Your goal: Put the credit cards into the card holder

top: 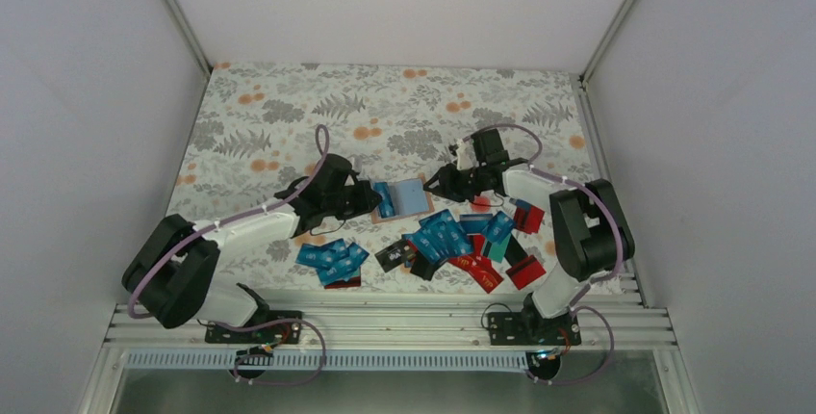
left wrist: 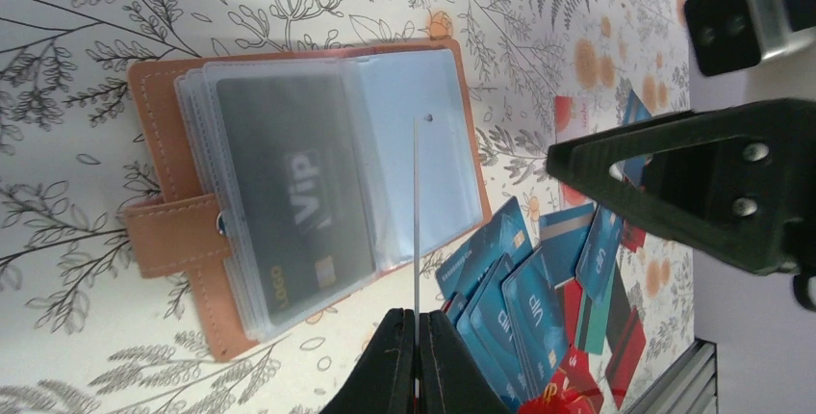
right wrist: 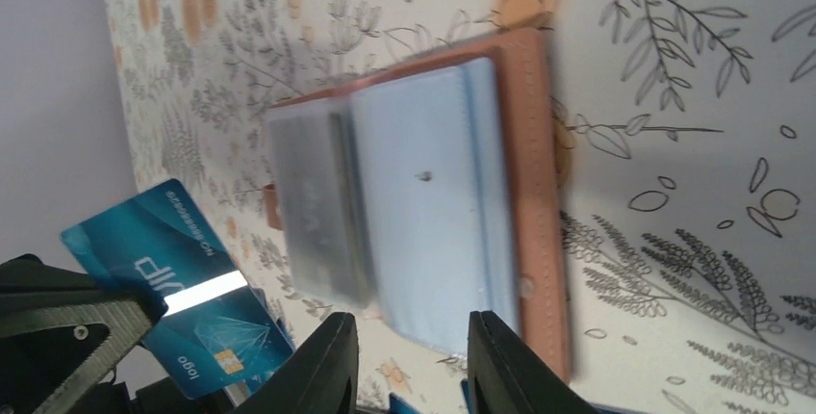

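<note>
Your left gripper (left wrist: 416,329) is clamped on one teal card (right wrist: 173,265); its own wrist camera sees that card edge-on, as a thin upright line rising from between the closed fingers, and it stands over the open card holder (left wrist: 154,96). Your right gripper (right wrist: 412,320) has its fingers apart with nothing between them, and it hangs at the right edge of the holder. From above, you have the two grippers facing each other across the holder, left one on its left side, right one on its right. The tan-pink holder lies flat and opened on the bench (top: 385,106), near the middle, its strap (left wrist: 173,236) sticking out to one side. A black VIP card (left wrist: 289,202) already sits inside one of the clear sleeves; the sleeve next to it looks pale blue, and you cannot tell whether it holds anything. Toward the near edge of the bench the loose cards (top: 450,233) lie in an overlapping heap, mostly blue and teal, with red cards (top: 481,271) and a black card (top: 421,265) at its near side. A smaller cluster of blue cards (top: 332,258) lies apart to the left, close under your left arm
</note>
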### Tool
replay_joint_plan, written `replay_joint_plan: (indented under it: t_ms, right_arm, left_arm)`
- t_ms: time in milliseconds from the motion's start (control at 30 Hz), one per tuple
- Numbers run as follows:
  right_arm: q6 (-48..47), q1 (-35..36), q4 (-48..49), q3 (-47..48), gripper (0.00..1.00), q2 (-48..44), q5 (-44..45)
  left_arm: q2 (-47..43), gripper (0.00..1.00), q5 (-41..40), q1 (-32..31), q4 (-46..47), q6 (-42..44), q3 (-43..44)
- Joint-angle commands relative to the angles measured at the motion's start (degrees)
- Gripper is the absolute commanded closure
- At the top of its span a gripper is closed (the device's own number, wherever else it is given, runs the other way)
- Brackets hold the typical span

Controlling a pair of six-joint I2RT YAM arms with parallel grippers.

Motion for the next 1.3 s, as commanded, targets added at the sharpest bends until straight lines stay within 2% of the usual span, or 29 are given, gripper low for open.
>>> replay_joint_plan:
  t_ms: [0, 533, 1033, 1267]
  right_arm:
    - [0.10, 0.46, 2.75, 0.60, 0.70, 3.00, 0.46]
    - [-0.85, 0.41, 4.41, 0.30, 0.79, 8.40, 0.68]
    - [-1.49, 0.36, 4.15, -0.57, 0.81, 9.07, 0.37]
    - [-1.48, 0.33, 4.23, -0.84, 0.81, 9.17, 0.30]
  left_arm:
    - [4.01, 0.98, 0.49, 0.74, 6.49, -2.20, 1.52]
    - [10.08, 0.98, -0.09, 1.22, 12.98, -2.33, 2.36]
    - [12.48, 0.98, -2.73, 1.24, 11.29, -1.97, 3.17]
    - [14.22, 0.98, -1.70, 1.22, 13.62, -2.34, 2.78]
